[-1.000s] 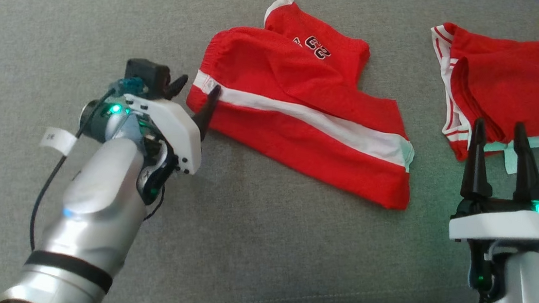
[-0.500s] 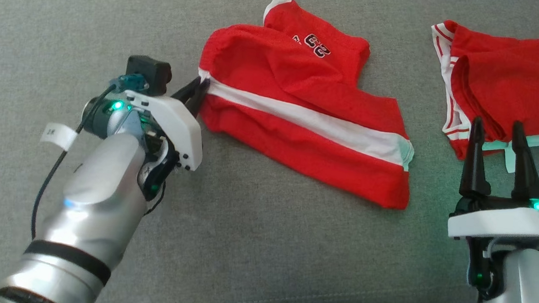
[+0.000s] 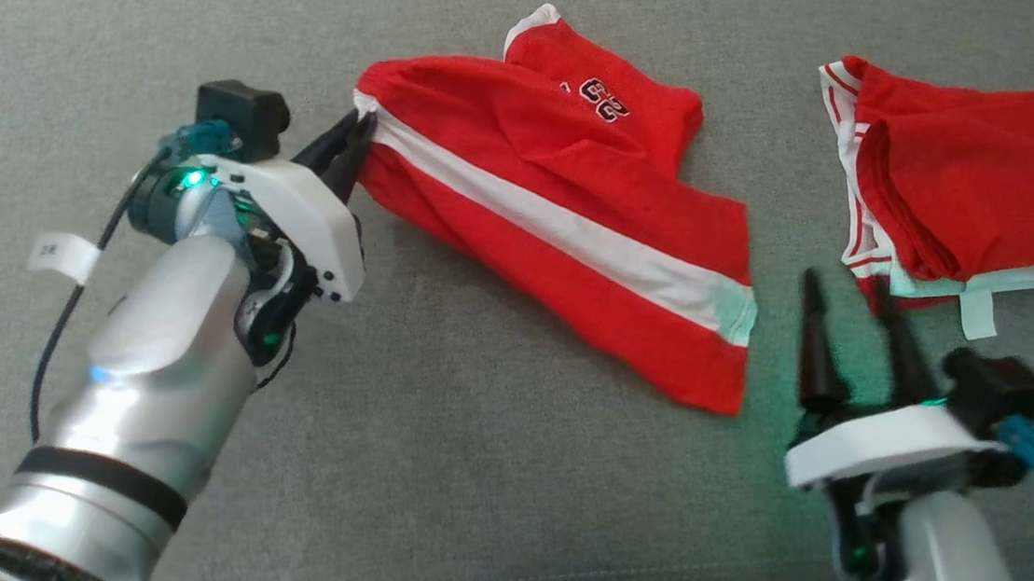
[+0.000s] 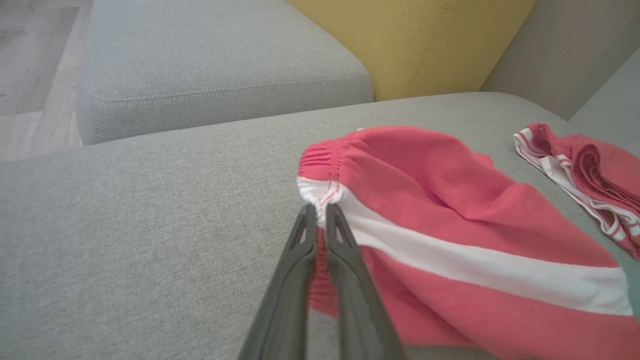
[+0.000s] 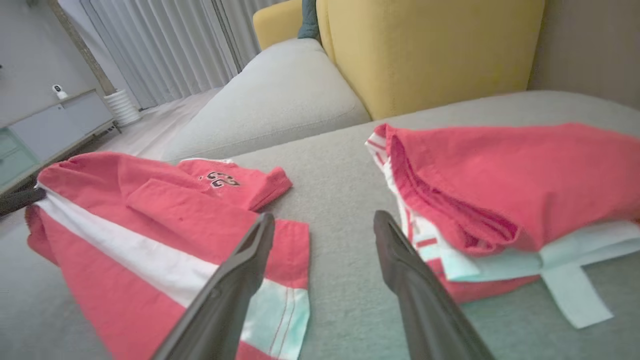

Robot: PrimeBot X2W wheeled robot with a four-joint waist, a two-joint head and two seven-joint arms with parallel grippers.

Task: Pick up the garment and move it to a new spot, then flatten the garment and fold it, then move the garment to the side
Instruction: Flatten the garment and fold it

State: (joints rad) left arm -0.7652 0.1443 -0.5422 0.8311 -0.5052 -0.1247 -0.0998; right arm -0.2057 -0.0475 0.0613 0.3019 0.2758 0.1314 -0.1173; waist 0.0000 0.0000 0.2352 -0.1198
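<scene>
Red shorts [image 3: 574,174] with a white side stripe and a number print lie crumpled on the grey sofa seat [image 3: 501,476]. My left gripper [image 3: 361,127] is shut on the elastic waistband corner at the stripe's end, which is lifted off the cushion; the left wrist view shows the fingers pinching the shorts [image 4: 450,235] at the left gripper [image 4: 321,209]. My right gripper [image 3: 846,291] stands open just right of the shorts' leg hem, holding nothing. In the right wrist view the right gripper [image 5: 324,220] spans bare cushion between the shorts [image 5: 165,220] and the other garments.
A folded red garment [image 3: 966,180] on pale cloth lies at the seat's back right, also the folded red garment [image 5: 505,175] in the right wrist view. A yellow backrest [image 5: 430,50] and a grey footstool cushion [image 4: 210,65] stand beyond. The seat's front edge runs along the bottom.
My left gripper closed on the waistband corner, then pulled it left and up, stretching the shorts. My right gripper has swung left toward the leg hem.
</scene>
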